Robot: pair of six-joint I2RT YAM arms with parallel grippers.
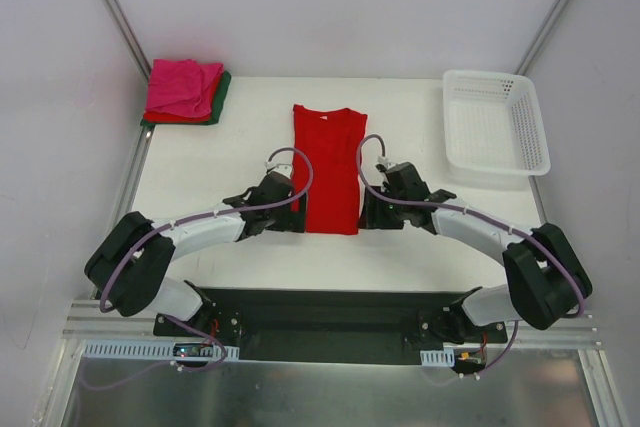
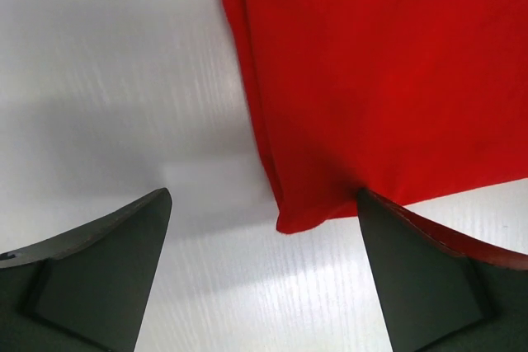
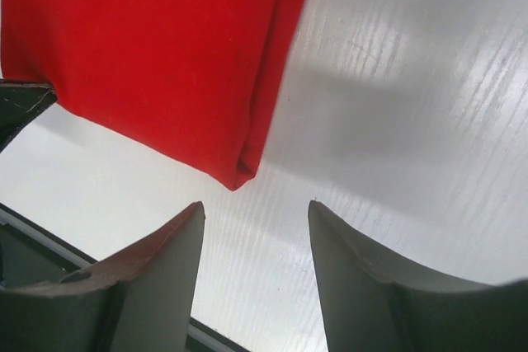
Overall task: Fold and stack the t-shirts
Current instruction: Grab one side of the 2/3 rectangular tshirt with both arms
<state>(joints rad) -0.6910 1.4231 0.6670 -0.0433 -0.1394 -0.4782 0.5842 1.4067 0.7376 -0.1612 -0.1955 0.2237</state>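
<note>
Now, left tool point(image 2: 262, 199): spread wide and pinching nothing. I have it low over the counter point(image 1: 210, 177), with the near left corner of the red t-shirt point(image 1: 328, 169) lying between its fingers.
Right tool point(image 3: 256, 205): jaws apart and empty, with the near right corner of the shirt just ahead of its fingers.
Red t-shirt, position: mid-counter between the two tools, folded into a long narrow strip that runs away from me, neck at the far end.
Handling: I judge it light, limp cloth that will sag and slide over the smooth counter. The side edges are doubled and may split apart if I pinch only the top layer.
Where to hold: both near corners, catching every layer, so the hem lifts level for the next fold.
Far left corner: a stack with a magenta t-shirt point(image 1: 183, 87) on top, a red layer point(image 1: 170, 117) under it and a dark green one point(image 1: 218, 97) at the bottom.
Far right: white lattice basket point(image 1: 495, 119). I see nothing in it.
Count: one shirt in work, three stacked, one basket, two tools.
</note>
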